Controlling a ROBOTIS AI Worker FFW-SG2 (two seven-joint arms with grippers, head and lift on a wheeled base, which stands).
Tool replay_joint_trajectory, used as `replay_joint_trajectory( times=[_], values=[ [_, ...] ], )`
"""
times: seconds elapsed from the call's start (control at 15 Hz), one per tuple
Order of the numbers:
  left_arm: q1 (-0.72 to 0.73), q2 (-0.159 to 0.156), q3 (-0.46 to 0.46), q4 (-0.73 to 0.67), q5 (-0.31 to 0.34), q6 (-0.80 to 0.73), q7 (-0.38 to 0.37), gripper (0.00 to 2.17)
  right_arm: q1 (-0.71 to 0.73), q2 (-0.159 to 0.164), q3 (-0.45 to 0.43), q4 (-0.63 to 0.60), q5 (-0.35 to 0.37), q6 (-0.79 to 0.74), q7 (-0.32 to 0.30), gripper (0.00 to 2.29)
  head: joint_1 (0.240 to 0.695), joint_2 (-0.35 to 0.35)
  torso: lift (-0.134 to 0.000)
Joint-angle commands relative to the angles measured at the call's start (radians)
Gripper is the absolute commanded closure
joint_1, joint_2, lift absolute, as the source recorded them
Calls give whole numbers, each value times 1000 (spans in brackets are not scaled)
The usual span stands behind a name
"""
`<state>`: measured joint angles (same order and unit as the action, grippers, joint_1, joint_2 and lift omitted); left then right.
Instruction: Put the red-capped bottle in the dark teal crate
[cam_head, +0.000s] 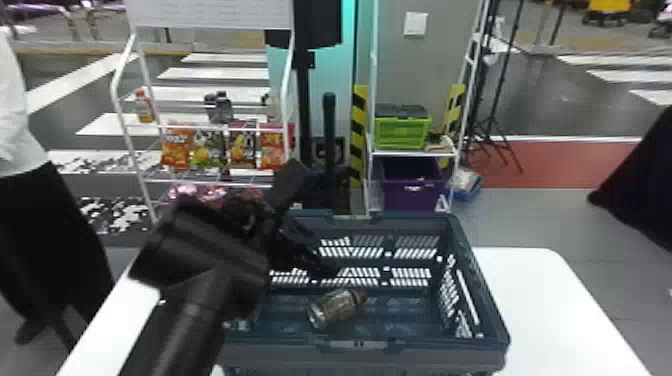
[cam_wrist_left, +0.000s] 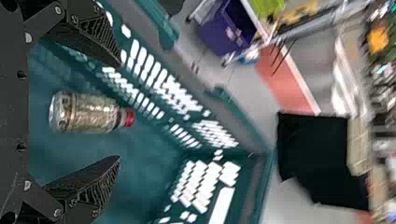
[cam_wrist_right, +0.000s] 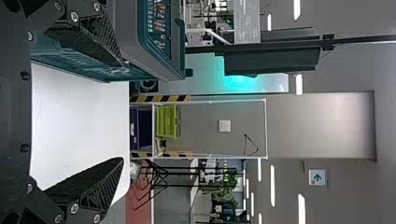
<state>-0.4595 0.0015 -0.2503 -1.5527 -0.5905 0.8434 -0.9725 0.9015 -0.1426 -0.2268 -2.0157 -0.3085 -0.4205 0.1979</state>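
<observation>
My left gripper (cam_head: 310, 250) reaches over the left part of the dark teal crate (cam_head: 480, 285) on the white table. Inside the crate, the red-capped bottle (cam_head: 332, 309) lies on its side on the floor, its cap pointing right. In the left wrist view, the bottle (cam_wrist_left: 88, 113) lies beyond the spread fingers of the left gripper (cam_wrist_left: 119, 112), which holds nothing. The right wrist view has the right gripper (cam_wrist_right: 123, 112) open and empty beside the crate (cam_wrist_right: 161, 42), over the table.
White table surface (cam_head: 540, 305) extends right of the crate. Behind stand a wire rack with snack bags (cam_head: 207, 147) and a shelf holding a green crate (cam_head: 401, 131) above a purple bin (cam_head: 412, 185). A person stands at the far left.
</observation>
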Motion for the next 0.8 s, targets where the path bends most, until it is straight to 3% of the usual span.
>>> replay_joint_trajectory(
  times=[0.0, 0.2, 0.33, 0.6, 0.73],
  values=[
    [91, -4, 82, -194, 37, 61, 44, 221, -3, -5, 3, -5, -3, 0, 0, 174, 499, 0, 0],
    [197, -4, 167, -403, 112, 162, 133, 221, -7, -12, 9, -8, -4, 0, 0, 174, 499, 0, 0],
    [301, -4, 209, -544, 162, 221, 252, 201, -9, -21, 11, -9, -7, 0, 0, 174, 499, 0, 0],
    [519, -4, 263, -721, 273, 217, 497, 184, -24, -48, 18, -9, -12, 6, 0, 174, 499, 0, 0],
    [630, -4, 286, -739, 330, 89, 612, 184, -32, -57, 27, -8, -15, 12, 0, 174, 499, 0, 0]
  ],
)
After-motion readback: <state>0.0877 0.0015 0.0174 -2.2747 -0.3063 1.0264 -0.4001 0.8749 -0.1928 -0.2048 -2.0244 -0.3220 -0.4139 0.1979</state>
